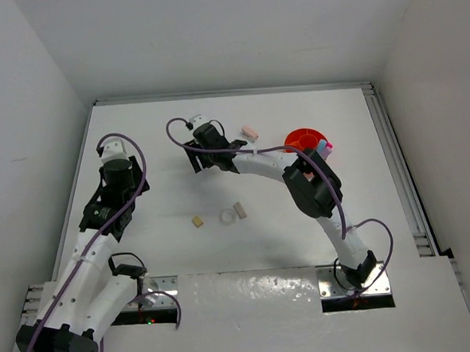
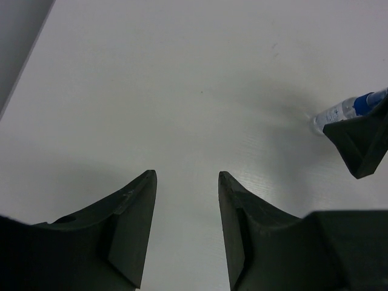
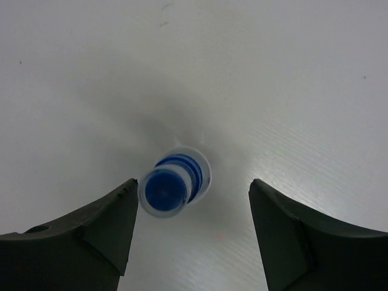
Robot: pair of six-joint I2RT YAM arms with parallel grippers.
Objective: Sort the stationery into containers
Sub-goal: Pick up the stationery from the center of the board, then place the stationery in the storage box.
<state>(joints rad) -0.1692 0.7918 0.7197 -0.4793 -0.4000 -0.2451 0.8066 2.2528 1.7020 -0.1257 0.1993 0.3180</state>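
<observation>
A small clear bottle with a blue cap stands upright on the white table between the fingers of my right gripper. The gripper is open, and the bottle is close to its left finger. The left wrist view shows the same bottle at the far right, with a right-gripper finger beside it. My left gripper hangs over bare table at the left with a gap between its fingers and nothing in it. The orange tub stands at the back right, with a pink marker in it.
A pink eraser lies left of the tub. Near the middle of the table are a clear tape ring, a beige block and a tan block. The right forearm stretches across the table. White walls enclose the table.
</observation>
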